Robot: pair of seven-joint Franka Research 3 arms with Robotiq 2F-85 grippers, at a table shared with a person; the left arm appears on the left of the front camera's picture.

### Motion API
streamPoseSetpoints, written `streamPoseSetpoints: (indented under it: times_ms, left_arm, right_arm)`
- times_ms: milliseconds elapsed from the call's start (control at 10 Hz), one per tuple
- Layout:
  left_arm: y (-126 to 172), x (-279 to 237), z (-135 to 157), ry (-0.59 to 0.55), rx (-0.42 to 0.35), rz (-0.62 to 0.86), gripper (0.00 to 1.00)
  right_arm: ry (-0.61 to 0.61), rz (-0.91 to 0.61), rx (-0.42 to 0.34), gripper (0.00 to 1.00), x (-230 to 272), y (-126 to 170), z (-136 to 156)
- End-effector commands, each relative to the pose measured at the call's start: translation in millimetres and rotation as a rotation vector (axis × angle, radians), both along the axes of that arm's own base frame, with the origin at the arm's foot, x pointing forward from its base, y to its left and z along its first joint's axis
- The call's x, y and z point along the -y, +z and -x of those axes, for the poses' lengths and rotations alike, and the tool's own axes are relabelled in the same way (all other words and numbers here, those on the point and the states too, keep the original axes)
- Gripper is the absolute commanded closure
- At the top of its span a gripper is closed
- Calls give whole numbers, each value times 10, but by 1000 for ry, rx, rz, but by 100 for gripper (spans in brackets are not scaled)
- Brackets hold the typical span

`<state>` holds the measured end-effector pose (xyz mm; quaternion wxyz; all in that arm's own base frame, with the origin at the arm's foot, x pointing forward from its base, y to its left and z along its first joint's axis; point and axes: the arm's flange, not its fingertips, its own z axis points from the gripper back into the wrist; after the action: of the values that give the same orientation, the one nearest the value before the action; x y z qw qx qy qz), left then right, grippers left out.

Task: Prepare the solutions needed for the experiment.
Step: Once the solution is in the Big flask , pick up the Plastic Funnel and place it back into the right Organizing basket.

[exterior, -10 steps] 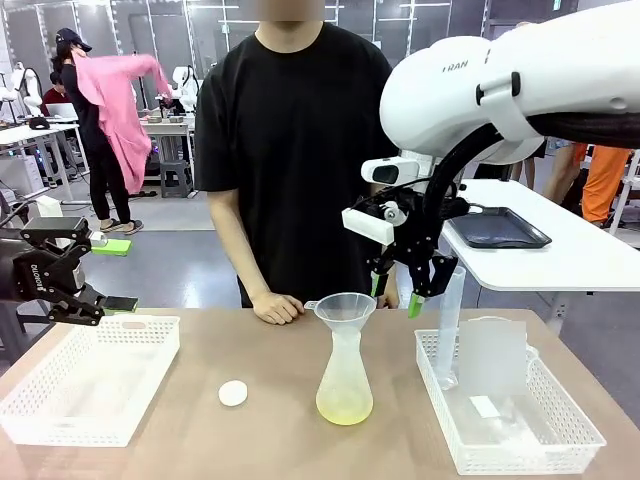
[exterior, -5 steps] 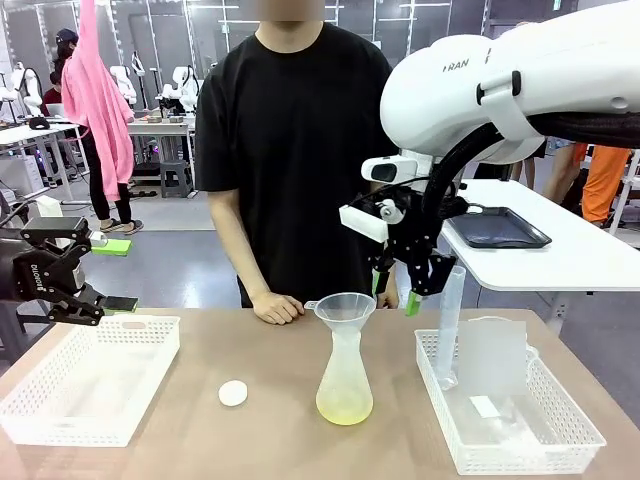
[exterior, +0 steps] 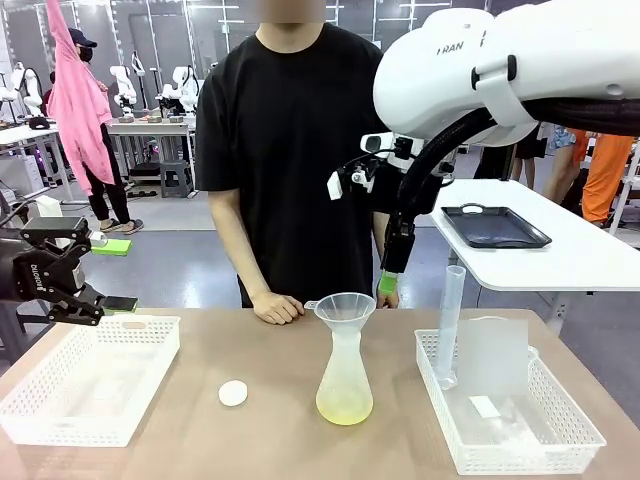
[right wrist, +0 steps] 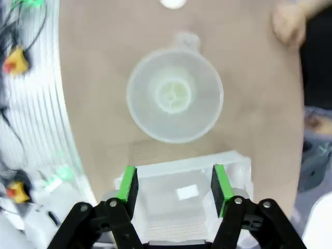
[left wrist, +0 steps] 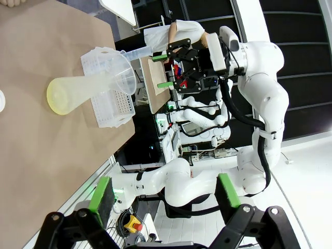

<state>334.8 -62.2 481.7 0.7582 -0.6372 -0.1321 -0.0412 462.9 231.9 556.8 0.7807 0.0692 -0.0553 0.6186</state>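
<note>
The solutions show as a little pale yellow liquid [exterior: 344, 406] at the bottom of a frosted conical flask [exterior: 345, 372] in mid-table, with a clear funnel [exterior: 345, 306] in its neck. My right gripper [exterior: 388, 283] hangs open just above and right of the funnel, holding nothing. From its wrist I look down into the funnel [right wrist: 175, 101] beyond the right gripper [right wrist: 174, 184]. My left gripper [exterior: 115, 273] stands open over the table's left edge. Its wrist view shows the flask [left wrist: 78, 93] far off past the left gripper [left wrist: 165, 191].
A white basket [exterior: 440, 400] at the right holds a tall graduated cylinder [exterior: 450, 320] and a handled beaker [exterior: 492, 355]. Another white basket [exterior: 90, 425] sits at the left. A white cap [exterior: 233, 393] lies left of the flask. The person's hand [exterior: 277, 308] rests on the far edge.
My right gripper has turned and swung left, away from the cylinder's top, to hang beside the funnel. The left arm, flask and cylinder have not moved.
</note>
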Motion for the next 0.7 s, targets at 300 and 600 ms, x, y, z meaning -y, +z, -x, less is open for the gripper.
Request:
streamPoseSetpoints:
  times_ms: [300, 600]
  left_arm:
    - [19, 23, -9, -4, 6, 22, 0]
    - [19, 23, -9, -4, 6, 22, 0]
  right_arm:
    - [0, 0, 0, 29, 0, 0, 0]
    - [-116, -16, -75, 29, -145, -53, -185]
